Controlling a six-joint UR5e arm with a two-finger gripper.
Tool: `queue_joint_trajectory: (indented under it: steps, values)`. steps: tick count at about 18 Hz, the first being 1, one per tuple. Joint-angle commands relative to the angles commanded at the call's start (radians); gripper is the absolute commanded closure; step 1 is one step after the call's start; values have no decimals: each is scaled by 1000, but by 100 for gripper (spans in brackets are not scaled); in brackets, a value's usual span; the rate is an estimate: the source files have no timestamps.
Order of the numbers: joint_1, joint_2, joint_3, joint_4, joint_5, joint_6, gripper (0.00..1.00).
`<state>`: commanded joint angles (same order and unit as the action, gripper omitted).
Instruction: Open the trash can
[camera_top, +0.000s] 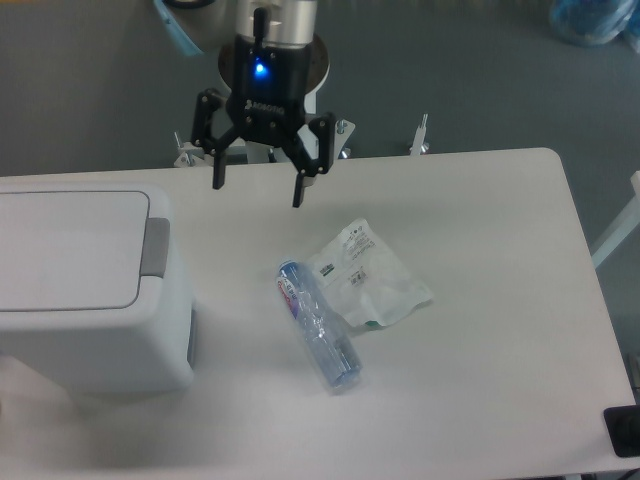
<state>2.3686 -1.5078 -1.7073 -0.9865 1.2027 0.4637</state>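
Observation:
The trash can (80, 290) is a big white boxy bin at the table's left edge, its flat lid down and a grey push tab (155, 246) on the lid's right side. My gripper (257, 188) hangs above the table's back edge, right of and behind the bin. Its black fingers are spread wide, open, with nothing between them. The tab lies roughly a hand's width down and left of the left fingertip (217, 184).
A clear plastic bottle (318, 323) lies on its side in the middle of the white table (490, 300), with a crumpled clear wrapper (368, 275) touching its right side. The arm's pedestal stands behind the table's back edge.

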Motion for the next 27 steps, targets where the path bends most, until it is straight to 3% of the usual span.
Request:
queue_joint_trajectory:
  steps: [5, 27]
  values:
    - [-57, -43, -2, 101, 6, -157, 0]
    - [-77, -80, -18, 103, 5, -160, 0]
